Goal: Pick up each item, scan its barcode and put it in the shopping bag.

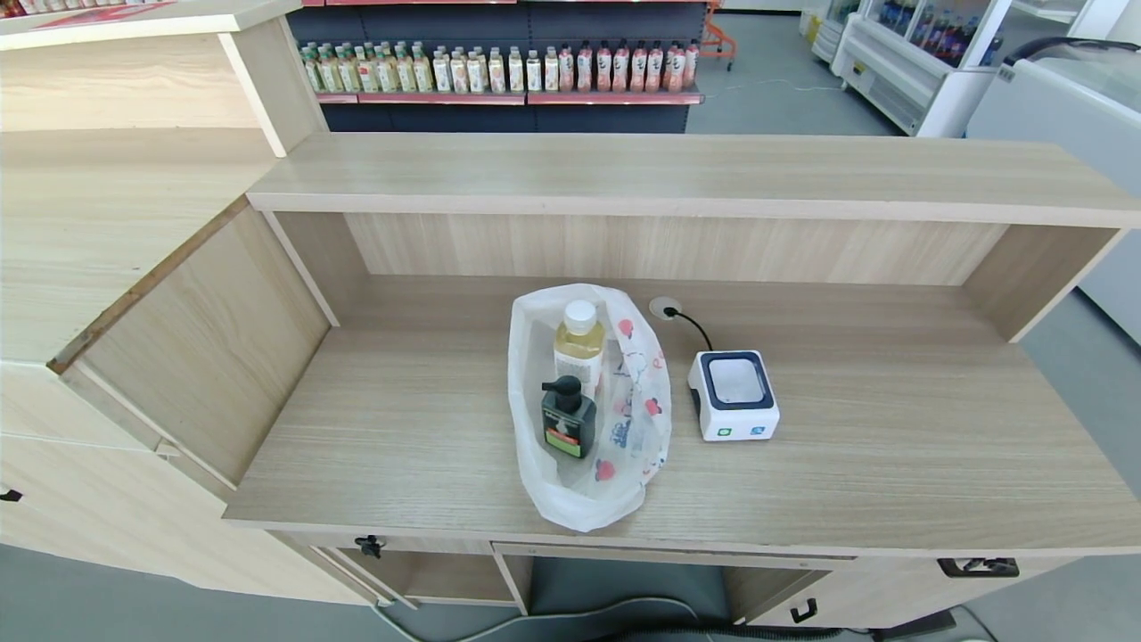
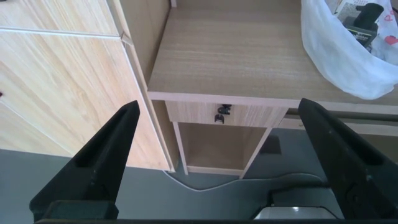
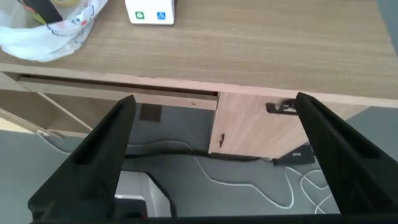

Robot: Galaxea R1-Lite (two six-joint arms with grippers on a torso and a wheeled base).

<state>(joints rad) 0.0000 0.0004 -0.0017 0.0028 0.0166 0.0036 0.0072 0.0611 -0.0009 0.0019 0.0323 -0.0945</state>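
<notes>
In front of the counter (image 1: pixel 891 446), the left claw (image 2: pixel 217 106) and right claw (image 3: pixel 214 98) hang spread and empty.

I'm looking at a shop, a small supermarket: I'm behind a wooden checkout counter (image 1: pixel 891 446) with a barcode scanner (image 1: pixel 733 394) on it, rows of bottled drinks (image 1: pixel 499 69) line a shelf (image 1: pixel 517 99) beyond, and glass-topped chiller cabinets (image 1: pixel 900 89) stand off to my right

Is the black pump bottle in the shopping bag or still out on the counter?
In the bag. The black pump bottle sits inside the open shopping bag, next to the yellow bottle.
</notes>
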